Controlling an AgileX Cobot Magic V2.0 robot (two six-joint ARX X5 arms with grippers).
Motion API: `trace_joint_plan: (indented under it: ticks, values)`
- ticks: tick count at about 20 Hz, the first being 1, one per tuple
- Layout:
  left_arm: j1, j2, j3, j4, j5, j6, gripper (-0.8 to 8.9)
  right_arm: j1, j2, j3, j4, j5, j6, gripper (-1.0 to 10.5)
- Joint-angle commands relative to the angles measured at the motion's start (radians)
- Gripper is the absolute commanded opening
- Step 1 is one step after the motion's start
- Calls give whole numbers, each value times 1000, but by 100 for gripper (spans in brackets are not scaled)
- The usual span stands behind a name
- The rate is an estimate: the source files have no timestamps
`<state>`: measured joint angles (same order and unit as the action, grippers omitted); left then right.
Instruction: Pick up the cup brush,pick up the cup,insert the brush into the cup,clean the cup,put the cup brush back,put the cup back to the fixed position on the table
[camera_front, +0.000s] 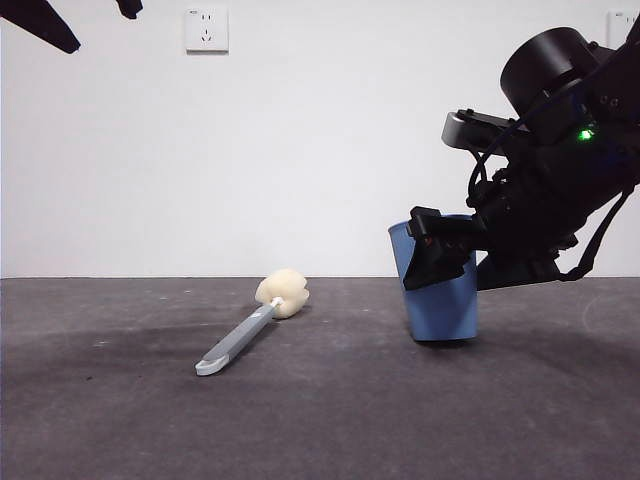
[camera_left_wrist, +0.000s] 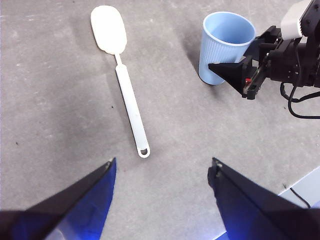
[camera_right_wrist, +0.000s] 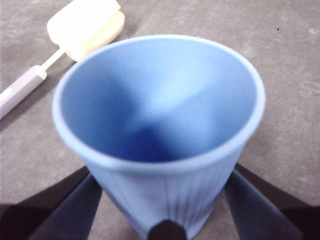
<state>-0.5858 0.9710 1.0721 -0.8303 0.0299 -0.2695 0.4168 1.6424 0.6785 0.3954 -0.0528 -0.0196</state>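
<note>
The light blue ribbed cup (camera_front: 442, 300) is held tilted just at the dark grey table (camera_front: 320, 420) top at the right. My right gripper (camera_right_wrist: 161, 175) reaches in from the right with one jaw on each side of the cup's body (camera_right_wrist: 165, 150); the jaws grip its walls. The cup brush (camera_front: 250, 330) lies flat on the table left of the cup, with its cream sponge head (camera_front: 283, 292) toward the back and its grey handle toward the front. My left gripper (camera_left_wrist: 161, 172) is open and empty, high above the brush handle's end (camera_left_wrist: 143, 151).
A white wall with a socket (camera_front: 206, 29) stands behind the table. The table's edge and a cable (camera_left_wrist: 300, 192) show in the left wrist view, beyond the right arm.
</note>
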Motion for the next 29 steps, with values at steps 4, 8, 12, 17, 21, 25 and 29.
trace_joint_plan:
  ticks: [4,8,12,17,21,25,29]
  values:
    - [-3,1,-5,-10,-4,11,316,-2,16,-20,-117,-1,34,375]
    - [-3,1,-5,-13,-5,11,316,-2,7,-20,-143,-1,37,482]
    - [-3,1,-5,-35,-5,11,316,-3,-32,-20,-142,0,38,573]
    - [-3,1,-5,-35,-3,11,316,-2,-161,-20,-264,-2,56,572]
    - [-3,1,-5,-63,1,35,315,31,-348,-20,-520,-47,167,567]
    - [-3,1,-5,-103,6,87,314,114,-557,-19,-787,-80,214,563]
    - [-3,1,-5,-128,50,126,313,180,-707,-19,-992,-106,241,562]
